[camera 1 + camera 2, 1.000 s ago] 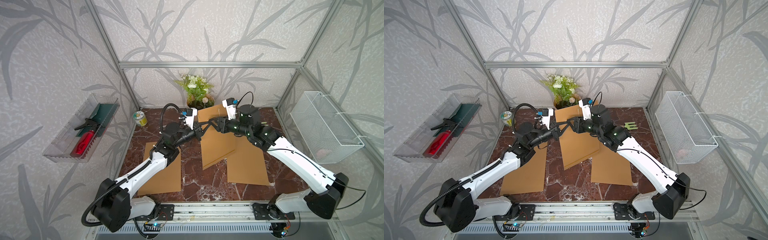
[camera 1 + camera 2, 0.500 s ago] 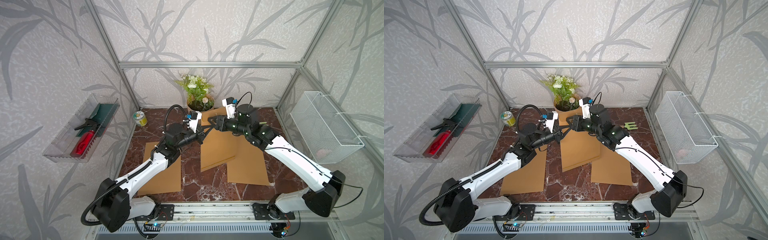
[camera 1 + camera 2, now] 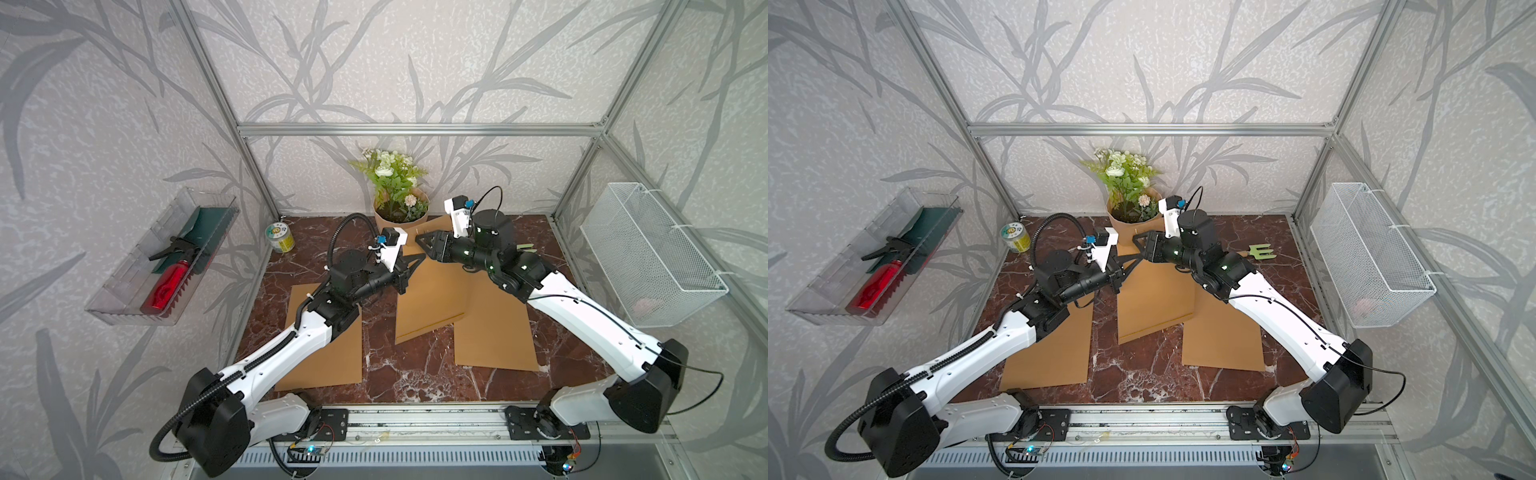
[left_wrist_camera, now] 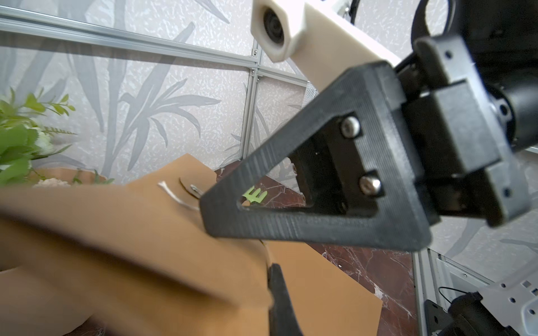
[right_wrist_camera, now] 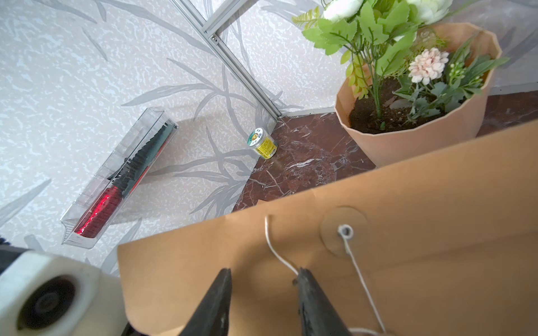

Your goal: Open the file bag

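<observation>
The file bag [image 3: 428, 299] [image 3: 1154, 299] is a brown paper envelope in mid-table, its far end raised off the marble. My left gripper [image 3: 419, 260] [image 3: 1131, 260] is shut on that raised edge; the left wrist view shows one dark finger [image 4: 276, 291] pressed against the bag [image 4: 145, 232]. My right gripper [image 3: 419, 239] [image 3: 1136, 240] [image 5: 263, 273] faces it, open, hovering over the flap [image 5: 407, 261]. The white string [image 5: 276, 250] runs from the round paper button [image 5: 345, 231] and touches the inner side of one right finger [image 5: 304, 286].
Two more brown envelopes lie flat, one to the left [image 3: 328, 345] and one to the right [image 3: 494, 328]. A flower pot [image 3: 399, 208] stands just behind the grippers, with a small can [image 3: 280, 237] at the back left. A green fork [image 3: 1260, 252] lies behind the right arm.
The left gripper has barely moved the bag's raised end, and the bag lies much as before. The right gripper's jaws have narrowed a little over the flap.
</observation>
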Motion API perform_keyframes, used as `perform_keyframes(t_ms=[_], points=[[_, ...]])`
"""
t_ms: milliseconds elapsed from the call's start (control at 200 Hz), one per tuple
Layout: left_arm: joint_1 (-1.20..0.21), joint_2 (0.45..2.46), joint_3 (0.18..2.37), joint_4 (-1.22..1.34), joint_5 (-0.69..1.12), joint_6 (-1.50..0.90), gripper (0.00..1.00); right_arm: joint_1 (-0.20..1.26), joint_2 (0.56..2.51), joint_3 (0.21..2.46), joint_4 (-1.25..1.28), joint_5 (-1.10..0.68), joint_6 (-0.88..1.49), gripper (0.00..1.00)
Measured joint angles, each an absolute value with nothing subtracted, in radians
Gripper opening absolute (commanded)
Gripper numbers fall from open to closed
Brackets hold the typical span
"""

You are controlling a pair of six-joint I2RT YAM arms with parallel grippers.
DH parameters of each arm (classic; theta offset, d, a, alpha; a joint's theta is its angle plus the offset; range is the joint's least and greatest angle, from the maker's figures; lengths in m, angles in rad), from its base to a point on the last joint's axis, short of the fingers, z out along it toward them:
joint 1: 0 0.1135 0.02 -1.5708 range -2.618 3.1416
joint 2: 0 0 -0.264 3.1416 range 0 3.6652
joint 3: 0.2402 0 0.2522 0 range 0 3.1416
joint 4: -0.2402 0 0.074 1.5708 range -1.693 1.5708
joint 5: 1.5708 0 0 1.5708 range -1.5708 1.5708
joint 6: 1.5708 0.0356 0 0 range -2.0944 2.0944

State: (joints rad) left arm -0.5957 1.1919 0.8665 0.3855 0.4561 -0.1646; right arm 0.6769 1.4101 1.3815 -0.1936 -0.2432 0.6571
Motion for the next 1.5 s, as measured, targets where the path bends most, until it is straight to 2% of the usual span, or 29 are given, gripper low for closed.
perform_keyframes(t_ms=[355,675,1225,1500], points=[[-0.596,1.19,0.867,0.364,0.4,-0.091,0.0,0.677,1.324,1.441,-0.35,-0.196,0.5,0.4],[-0.596,1.19,0.873,0.336,0.401,-0.071,0.0,0.675,1.323,1.522,-0.491,-0.18,0.359,0.36],[-0.596,1.189,0.895,0.335,0.371,-0.093,0.0,0.675,1.302,1.48,-0.545,-0.165,0.332,0.0],[-0.596,1.189,0.895,0.39,0.364,-0.141,0.0,0.675,1.298,1.438,-0.538,-0.184,0.35,0.0]])
